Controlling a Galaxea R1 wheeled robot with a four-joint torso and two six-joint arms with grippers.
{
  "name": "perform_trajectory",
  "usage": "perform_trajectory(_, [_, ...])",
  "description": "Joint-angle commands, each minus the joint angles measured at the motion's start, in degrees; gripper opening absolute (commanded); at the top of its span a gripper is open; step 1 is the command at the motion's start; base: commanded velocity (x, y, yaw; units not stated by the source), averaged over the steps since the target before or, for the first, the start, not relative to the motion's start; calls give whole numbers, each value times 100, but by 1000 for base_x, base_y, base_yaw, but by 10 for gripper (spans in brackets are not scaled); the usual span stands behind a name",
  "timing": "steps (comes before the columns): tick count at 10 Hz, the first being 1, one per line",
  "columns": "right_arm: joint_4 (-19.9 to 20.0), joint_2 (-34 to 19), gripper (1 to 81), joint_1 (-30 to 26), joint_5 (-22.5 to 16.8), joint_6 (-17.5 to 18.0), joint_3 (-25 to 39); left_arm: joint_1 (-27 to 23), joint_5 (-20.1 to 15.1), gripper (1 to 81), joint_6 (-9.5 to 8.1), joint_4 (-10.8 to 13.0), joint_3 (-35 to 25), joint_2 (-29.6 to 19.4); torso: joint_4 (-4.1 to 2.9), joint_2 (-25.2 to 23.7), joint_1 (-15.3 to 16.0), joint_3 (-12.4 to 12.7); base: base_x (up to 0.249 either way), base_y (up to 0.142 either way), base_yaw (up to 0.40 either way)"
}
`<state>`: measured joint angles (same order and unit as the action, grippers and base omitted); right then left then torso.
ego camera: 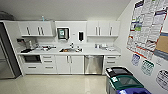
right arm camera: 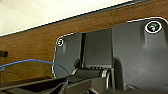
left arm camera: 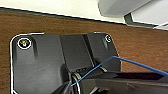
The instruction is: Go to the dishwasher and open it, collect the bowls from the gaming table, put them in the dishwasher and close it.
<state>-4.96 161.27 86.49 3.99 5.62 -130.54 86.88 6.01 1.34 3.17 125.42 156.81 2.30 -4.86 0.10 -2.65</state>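
Note:
The dishwasher (ego camera: 93, 64) stands under the white counter, right of the sink cabinet, its brushed steel front shut and a steel bar handle across its top. It lies across the pale floor from me, at the far wall of a small kitchen. The bowls and the gaming table are out of view. Each wrist view looks past the robot's dark plate onto a brown wooden surface with a pale band beyond it.
White cabinets and drawers (ego camera: 48, 64) line the wall, with a sink (ego camera: 70, 49) and clutter on the counter. A black microwave (ego camera: 31, 58) sits low at the left. Recycling bins (ego camera: 122, 81) stand at the right by a poster-covered wall. A dark fridge (ego camera: 7, 55) edges the left.

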Motion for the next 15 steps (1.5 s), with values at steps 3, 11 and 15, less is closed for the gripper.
perform_trajectory(3, [-66, -40, 811, -339, -267, -8, 82, -307, -241, 811, 7, -1, -131, -114, 0, 0, 0, 0, 89, 0, 0])
perform_trajectory(11, [-75, -22, 811, -338, -267, -17, 73, -290, -241, 811, -2, 8, -131, -114, 0, 0, -2, 0, 100, 0, 0])
perform_trajectory(15, [-75, -13, 811, -347, -267, -17, 65, -282, -241, 811, -2, 8, -131, -114, 0, 0, 0, 0, 116, 0, 0])
